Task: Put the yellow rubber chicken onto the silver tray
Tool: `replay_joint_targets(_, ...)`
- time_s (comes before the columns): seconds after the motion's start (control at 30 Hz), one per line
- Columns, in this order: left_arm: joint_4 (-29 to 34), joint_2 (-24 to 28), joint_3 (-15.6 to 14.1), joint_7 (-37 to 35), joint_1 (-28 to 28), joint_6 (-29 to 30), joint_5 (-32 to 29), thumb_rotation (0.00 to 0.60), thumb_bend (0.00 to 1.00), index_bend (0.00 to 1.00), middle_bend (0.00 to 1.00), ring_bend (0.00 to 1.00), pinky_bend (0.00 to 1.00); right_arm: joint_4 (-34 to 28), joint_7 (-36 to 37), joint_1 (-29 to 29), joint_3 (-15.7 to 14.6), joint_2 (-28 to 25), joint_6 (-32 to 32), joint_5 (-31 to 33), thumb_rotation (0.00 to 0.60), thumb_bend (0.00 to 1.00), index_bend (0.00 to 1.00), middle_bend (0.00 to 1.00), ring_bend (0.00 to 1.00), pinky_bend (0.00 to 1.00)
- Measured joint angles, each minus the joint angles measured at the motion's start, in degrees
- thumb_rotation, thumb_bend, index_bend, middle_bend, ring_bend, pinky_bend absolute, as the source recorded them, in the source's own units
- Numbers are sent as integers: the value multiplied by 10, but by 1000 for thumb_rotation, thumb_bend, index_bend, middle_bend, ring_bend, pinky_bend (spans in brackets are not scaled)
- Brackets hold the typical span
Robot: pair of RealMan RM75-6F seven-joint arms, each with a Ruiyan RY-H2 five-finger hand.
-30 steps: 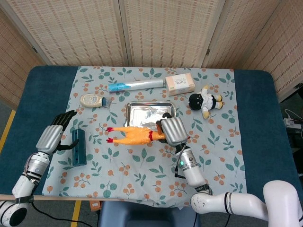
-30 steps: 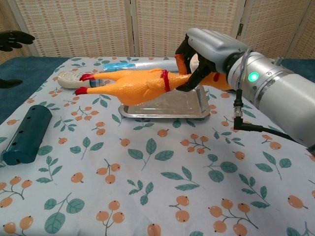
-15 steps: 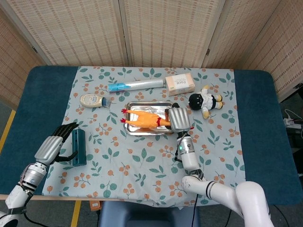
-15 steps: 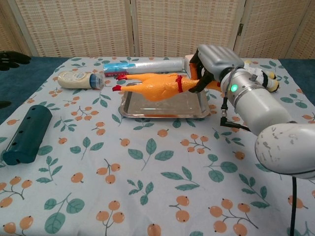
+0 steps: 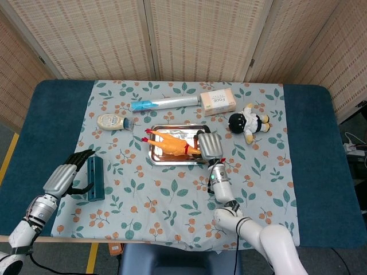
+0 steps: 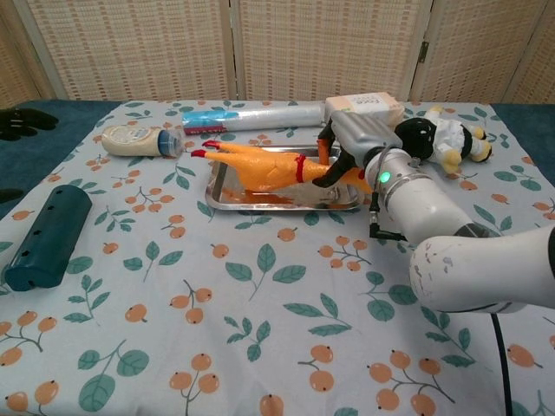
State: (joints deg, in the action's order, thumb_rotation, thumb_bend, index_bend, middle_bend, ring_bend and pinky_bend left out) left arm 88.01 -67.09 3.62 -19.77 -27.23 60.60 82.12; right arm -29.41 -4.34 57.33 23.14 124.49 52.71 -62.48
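Observation:
The yellow rubber chicken [image 5: 171, 144] [image 6: 260, 165] lies lengthwise over the silver tray [image 5: 161, 158] [image 6: 277, 201], red feet pointing left, its body low on the tray floor. My right hand [image 5: 210, 145] [image 6: 354, 139] grips its neck end at the tray's right side, fingers curled around it by the red collar. My left hand [image 5: 64, 176] hangs at the left of the table, beside a dark teal cylinder [image 5: 95, 177] [image 6: 45, 237], fingers apart and holding nothing. In the chest view only dark fingertips [image 6: 19, 123] of the left hand show at the left edge.
Behind the tray lie a clear tube with a blue end [image 5: 164, 103] [image 6: 251, 116], a cream bottle [image 5: 112, 121] [image 6: 137, 139], a boxed "Face" pack [image 5: 218, 102] [image 6: 364, 105] and a black-and-white plush toy [image 5: 248, 123] [image 6: 438, 138]. A leaf-patterned cloth [image 5: 172, 200] covers the table.
My right hand carried the chicken from in front of the tray back over it and lowered it onto the tray. The left hand drew back toward the table's left front.

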Motion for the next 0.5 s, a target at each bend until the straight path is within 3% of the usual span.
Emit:
replay_joint_targets(0.07, 2, 1, 0, 0, 0, -2, 0, 600, 335, 0, 0, 0, 0, -7, -4, -3, -1, -9, -9, 0, 600, 264, 105, 58, 86, 445)
replay_joint_targets(0.17, 7, 4, -1, 0, 0, -3, -1, 600, 335, 0, 0, 0, 0, -33, -16, -9, -1, -30, -24, 3, 600, 234, 29, 6, 39, 381)
replay_joint_targets(0.5, 12, 9, -1, -8, 3, -4, -5, 600, 335, 0, 0, 0, 0, -160, -66, -42, -4, -105, -32, 17, 600, 169, 0, 0, 0, 301)
